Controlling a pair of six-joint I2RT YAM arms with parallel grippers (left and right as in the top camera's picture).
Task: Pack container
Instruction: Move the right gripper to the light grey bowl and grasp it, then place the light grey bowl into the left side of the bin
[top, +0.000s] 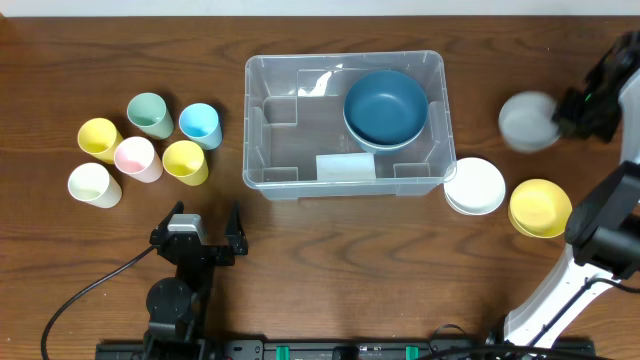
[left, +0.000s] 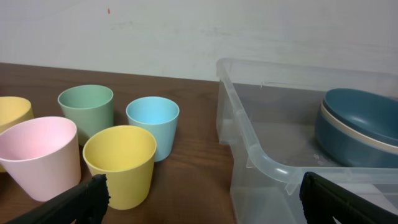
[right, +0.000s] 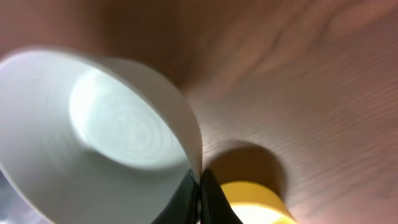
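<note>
Hovering above the wooden table (top: 330, 262) right of the container (top: 256, 150), the right gripper (right: 200, 186) is clenching a grey bowl (top: 528, 122); left gripper (top: 205, 222) gaping.

Six pastel cups (top: 137, 158), blue bowls (top: 386, 108), white bowl (top: 474, 186), yellow bowl (top: 539, 208), blurred grey bowl (top: 529, 121)

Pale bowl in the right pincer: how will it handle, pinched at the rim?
Probably light and stiff: the right pincer holds the pale bowl by one thin rim edge. Its smooth wall looks slippery, so it may swing or slip.
</note>
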